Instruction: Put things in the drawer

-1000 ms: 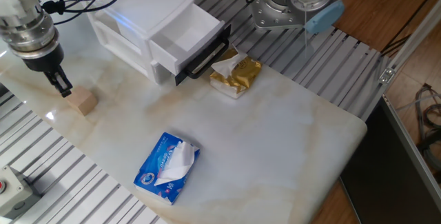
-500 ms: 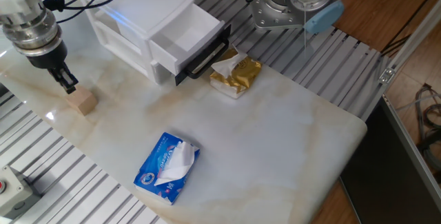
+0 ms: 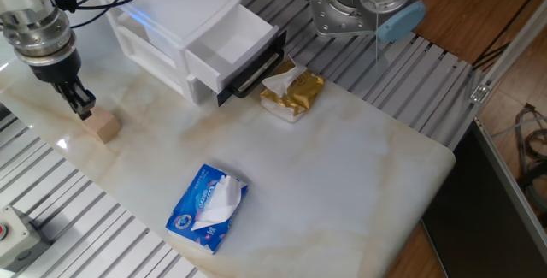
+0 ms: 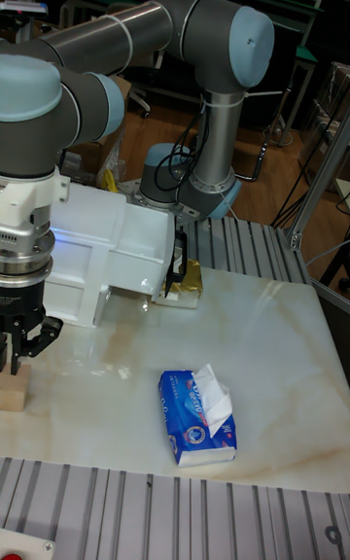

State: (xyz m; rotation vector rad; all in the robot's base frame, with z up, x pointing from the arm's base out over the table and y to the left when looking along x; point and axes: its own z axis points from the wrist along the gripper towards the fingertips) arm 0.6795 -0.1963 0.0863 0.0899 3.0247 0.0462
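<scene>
The small tan wooden cube (image 3: 102, 126) rests on the marble table top near its left edge; it also shows at the far left of the tall view as the cube (image 4: 12, 394). My gripper (image 3: 82, 105) hangs just above and slightly left of the cube, not touching it. In the tall view the gripper (image 4: 17, 356) has its fingers a little apart with nothing between them. The white drawer (image 3: 235, 40) with its black bar handle (image 3: 256, 71) stands pulled out of the cabinet (image 3: 167, 17), and its inside looks bare.
A gold tissue pack (image 3: 292, 90) lies right in front of the drawer handle. A blue tissue pack (image 3: 209, 208) lies toward the table's front. The arm's base (image 3: 363, 8) is mounted behind the table. Ribbed aluminium frame borders the marble top (image 3: 359, 167).
The gripper has hardly moved. The cube, the drawer and both packs have not moved.
</scene>
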